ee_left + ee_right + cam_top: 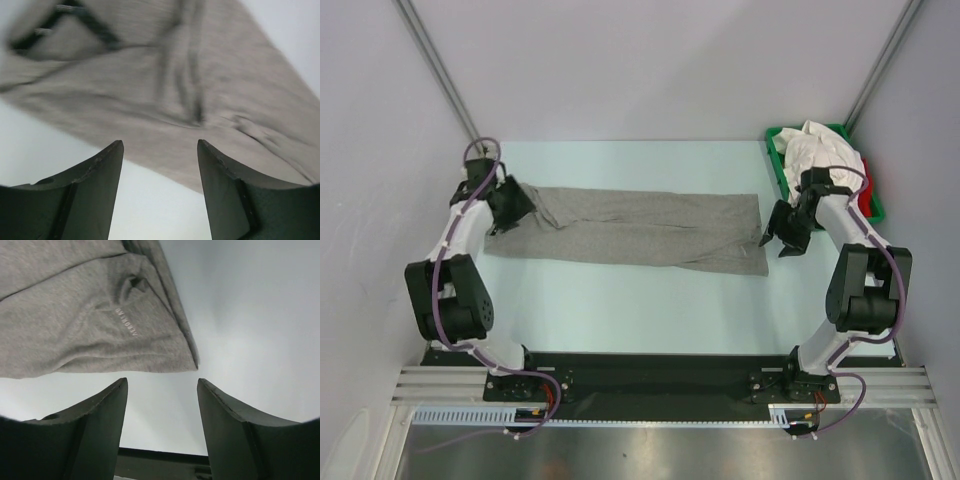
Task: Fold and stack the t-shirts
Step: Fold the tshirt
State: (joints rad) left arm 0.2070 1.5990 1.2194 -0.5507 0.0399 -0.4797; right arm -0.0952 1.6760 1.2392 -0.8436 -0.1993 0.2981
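**Two open tools, one grey shirt laid out between them**

Both tools have their jaws wide apart and grip nothing. The left tool (160,145) hovers over the near edge of the grey t-shirt (650,230) at its collar end, where a dark neck band (90,25) shows. The cloth lies below and beyond the fingertips, not between them. The right tool (161,382) hangs just off the opposite end, with bare bench (620,320) beneath it and the hem corner just ahead.

The shirt lies as a long, narrow strip across the middle of the bench, running left to right. It looks folded in lengthwise and is creased along its run. White t-shirts (815,150) and a red t-shirt (866,203) are heaped in the green tray (777,165) at the far right.

The grey shirt should handle as light, limp cotton. It will likely sag wherever it is unsupported, and its layers may slide apart. The best hold is probably a pinch through every layer at the end corners, one tool at each end.
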